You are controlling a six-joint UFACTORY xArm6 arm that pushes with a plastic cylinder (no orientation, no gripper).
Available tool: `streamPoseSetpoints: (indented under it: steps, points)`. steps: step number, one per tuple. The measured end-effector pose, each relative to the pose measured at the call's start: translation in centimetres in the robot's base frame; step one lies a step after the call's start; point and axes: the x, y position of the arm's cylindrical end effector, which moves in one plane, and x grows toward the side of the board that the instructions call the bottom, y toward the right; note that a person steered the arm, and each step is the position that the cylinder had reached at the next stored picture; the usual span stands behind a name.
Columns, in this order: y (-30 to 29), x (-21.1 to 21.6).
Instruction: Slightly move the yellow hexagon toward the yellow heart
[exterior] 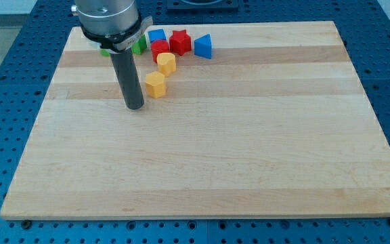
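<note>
My tip [135, 106] rests on the worktop [202, 156] just to the view's left of the yellow hexagon [155, 84] and a little below it, close but apparently not touching; a thin strip of wood seems to show between rod and block, hard to be sure. There is no gripper on this arm, only the rod, so nothing is apart, together or clamped. The yellow hexagon sits in the upper left part of the worktop, directly below and slightly left of the yellow heart [166, 63], near it with a small gap between the two. The yellow heart sits just below the red block [159, 48], nearly touching it, shape unclear. Further along the top edge sit a red star [179, 42], a blue block [156, 35] behind, a blue triangular block [203, 46] to the view's right, and a green block [139, 45] partly hidden by the arm housing. Judgement: the push looks not yet done or only barely started, since the gap to the heart is open. What is left is a short nudge up and slightly right; from the present spot the tip would push mostly rightward, so it likely needs to get lower under the hexagon first.
</note>
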Motion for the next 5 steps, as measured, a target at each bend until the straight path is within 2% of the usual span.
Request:
streamPoseSetpoints:
  steps: [2, 5]
  points:
    - [0.3, -4.0]
    - [1.5, -1.8]
